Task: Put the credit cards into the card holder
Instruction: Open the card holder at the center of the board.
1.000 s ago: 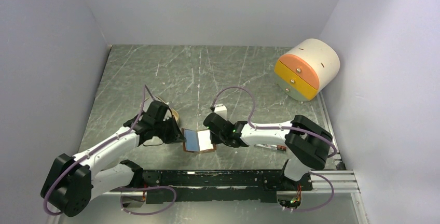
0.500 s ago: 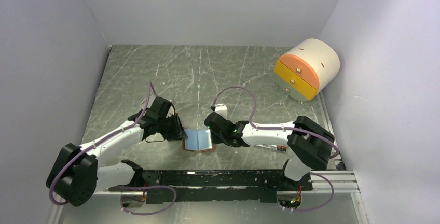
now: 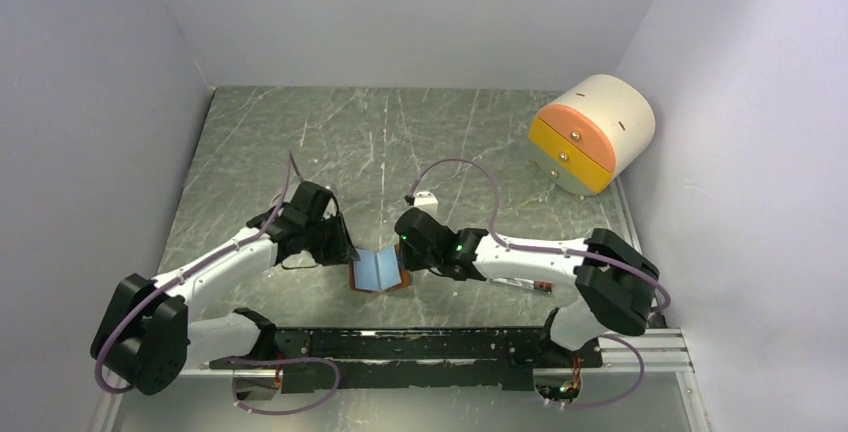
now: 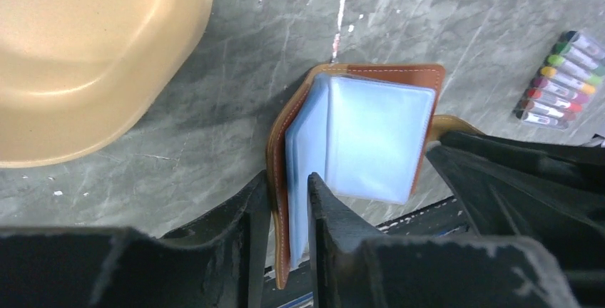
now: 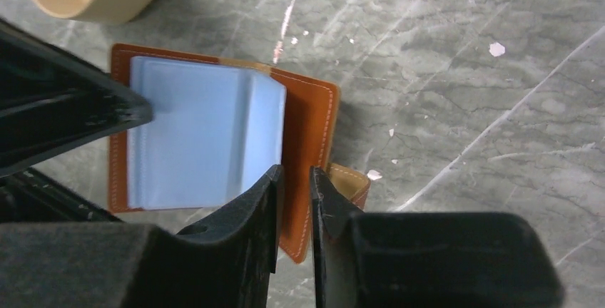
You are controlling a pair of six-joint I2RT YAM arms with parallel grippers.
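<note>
Top external shows the open brown leather card holder (image 3: 378,272) lying between the grippers. Left gripper (image 3: 346,257) is closing on its left cover, right gripper (image 3: 405,255) is at its right.

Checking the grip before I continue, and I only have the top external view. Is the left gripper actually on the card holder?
Observer: In the left wrist view, the left cover of the card holder runs up between the fingers of the left gripper. It is not pinched yet.
Operator: Right side?
Observer: The right gripper has its fingertips at the right cover, next to the snap tab. I cannot tell whether it is pinching.
Operator: Any loose card nearby?
Observer: None in either wrist view. There is a tan tray beside the holder, which the top view does not show.
</note>
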